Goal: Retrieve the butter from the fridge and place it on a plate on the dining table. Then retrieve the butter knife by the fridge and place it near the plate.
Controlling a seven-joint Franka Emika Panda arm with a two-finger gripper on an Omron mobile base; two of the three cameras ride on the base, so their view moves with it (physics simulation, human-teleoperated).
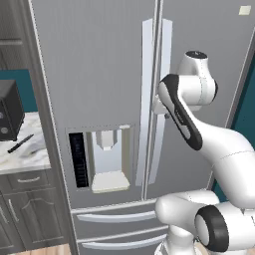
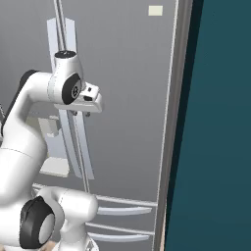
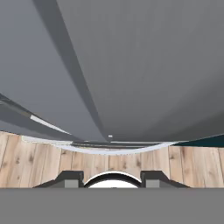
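Tool (image 2: 81, 113) at fridge (image 1: 99, 74) handle (image 2: 73, 142); grip seemingly hidden.

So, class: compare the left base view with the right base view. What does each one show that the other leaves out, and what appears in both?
Left base view alone: the marbled counter beside the fridge, with the black butter knife lying on it, a dark appliance behind, and dark cabinet doors below.

Right base view alone: a wide stretch of the teal wall right of the fridge.

Both: the closed grey fridge, its vertical handles, the water dispenser, the small pale label and the white arm at the handles.
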